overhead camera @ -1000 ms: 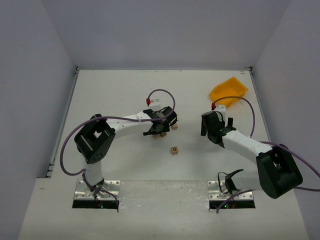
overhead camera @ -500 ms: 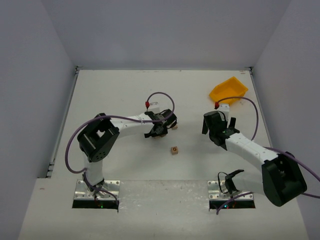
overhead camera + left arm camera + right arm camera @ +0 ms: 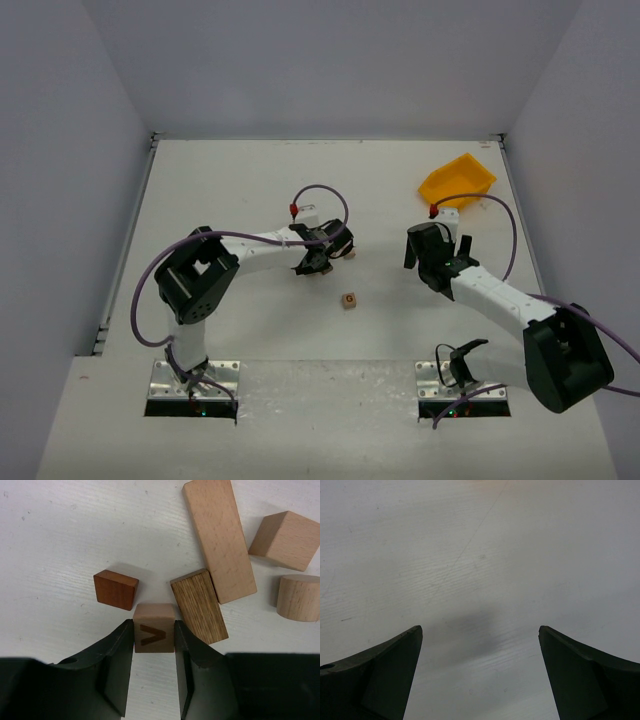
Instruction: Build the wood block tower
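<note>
In the left wrist view my left gripper (image 3: 154,630) is shut on a pale cube marked with a V (image 3: 154,628), one finger against each side. Around it on the table lie a dark reddish-brown block (image 3: 116,589), a striped brown oblong (image 3: 199,606), a long pale oblong (image 3: 219,537), a pale cube (image 3: 285,540) and a pale cylinder (image 3: 298,598). In the top view the left gripper (image 3: 320,260) covers most of this cluster. Another lettered cube (image 3: 348,300) sits alone nearer the arms. My right gripper (image 3: 480,630) is open and empty over bare table, also seen from above (image 3: 432,262).
A yellow plastic bin (image 3: 457,181) stands at the back right, beyond the right arm. Grey walls close in the table (image 3: 230,180) on the left, right and far sides. Purple cables loop above both arms.
The left gripper has lowered slightly over the block cluster. The right arm has risen a little. The lone lettered cube has not moved.
</note>
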